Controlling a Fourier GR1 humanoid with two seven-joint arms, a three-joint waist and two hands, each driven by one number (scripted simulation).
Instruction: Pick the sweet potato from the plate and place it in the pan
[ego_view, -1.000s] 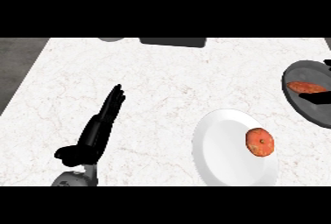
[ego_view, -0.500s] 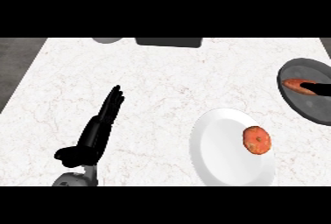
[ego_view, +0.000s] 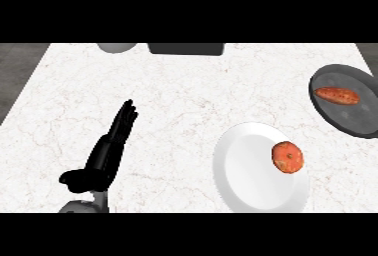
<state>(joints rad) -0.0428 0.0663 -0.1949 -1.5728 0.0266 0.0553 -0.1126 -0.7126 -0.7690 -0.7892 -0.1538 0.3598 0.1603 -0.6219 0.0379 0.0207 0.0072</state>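
Observation:
The sweet potato (ego_view: 337, 95), long and orange, lies inside the dark grey pan (ego_view: 356, 122) at the right edge of the counter. Below and left of the pan stands a white plate (ego_view: 247, 175) with a round orange-red vegetable (ego_view: 288, 157) on its right side. My left hand (ego_view: 103, 160) rests at the lower left, open, its fingers straight and pointing away, well apart from plate and pan. My right hand does not show in the head view.
A grey rounded object (ego_view: 117, 47) and a dark rectangular object (ego_view: 185, 48) sit at the counter's far edge. The white marble counter (ego_view: 192, 95) ends at the left, where dark floor shows.
The dark shape of my right hand over the pan has drawn back out of view at the right. The sweet potato now lies uncovered in the pan. My left hand has stayed put.

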